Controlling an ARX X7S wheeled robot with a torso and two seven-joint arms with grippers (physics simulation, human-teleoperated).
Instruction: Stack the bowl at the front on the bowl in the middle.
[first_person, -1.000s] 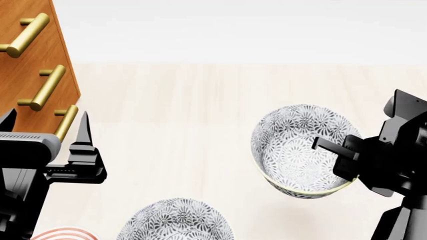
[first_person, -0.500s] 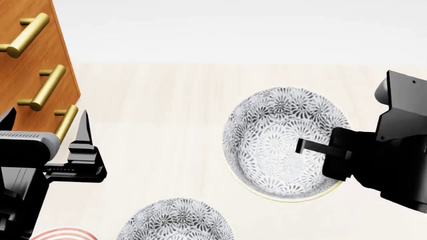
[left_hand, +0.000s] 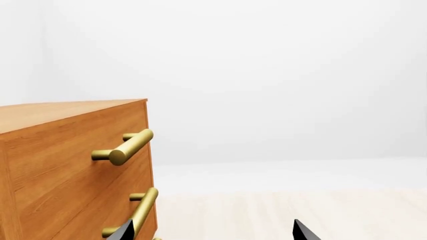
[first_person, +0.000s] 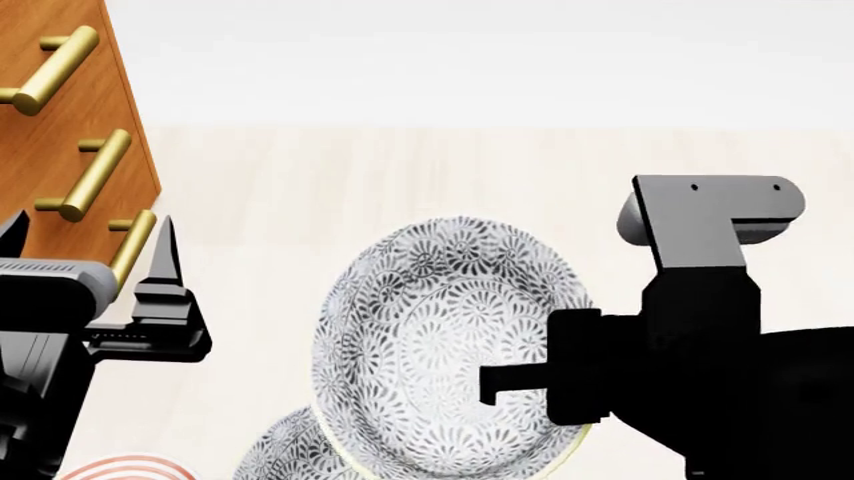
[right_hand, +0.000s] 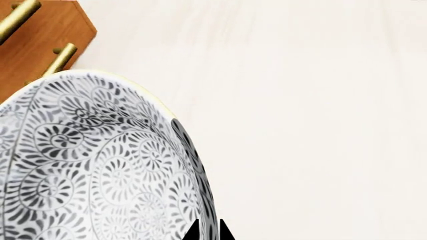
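Head view, centre: right gripper pinched the patterned bowl's rim above a second bowl at lower left; left gripper stood spread at left.

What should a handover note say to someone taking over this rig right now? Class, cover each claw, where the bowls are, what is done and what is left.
Right claw: shut on the rim of the held bowl, which is lifted and tilted.
Left claw: open, holding nothing, beside the drawers.
Second bowl: on the table, partly hidden behind the held bowl.
Done: bowl picked up and brought near the second bowl.
Left: centre it over the second bowl, level it, lower it in, release.
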